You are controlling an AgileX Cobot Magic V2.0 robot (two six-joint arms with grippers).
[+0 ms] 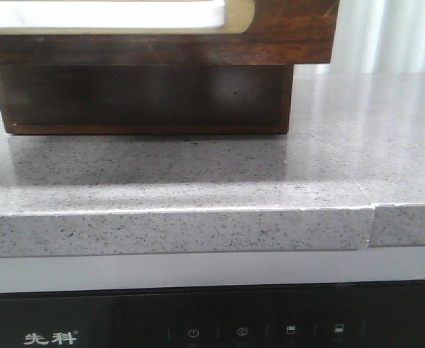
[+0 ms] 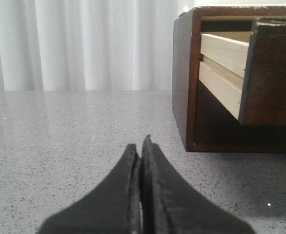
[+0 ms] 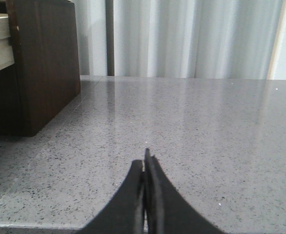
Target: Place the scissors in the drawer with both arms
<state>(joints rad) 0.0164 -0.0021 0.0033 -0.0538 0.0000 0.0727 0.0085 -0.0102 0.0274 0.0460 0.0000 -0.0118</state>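
Note:
The drawer (image 1: 285, 32) juts forward from a dark brown wooden cabinet (image 1: 147, 98), its cream inner rim and white inside showing at the top of the front view. The left wrist view shows the drawer (image 2: 272, 73) pulled out, with pale wooden sides. My left gripper (image 2: 141, 146) is shut with nothing in it, low over the counter beside the cabinet. My right gripper (image 3: 144, 163) is shut and empty too, on the cabinet's (image 3: 43, 63) other side. The scissors are out of view. Neither gripper appears in the front view.
The cabinet stands on a speckled grey stone counter (image 1: 212, 174) whose front edge has a seam (image 1: 373, 225) at the right. Below it is a black appliance panel (image 1: 212, 322). White curtains (image 2: 79, 44) hang behind the counter.

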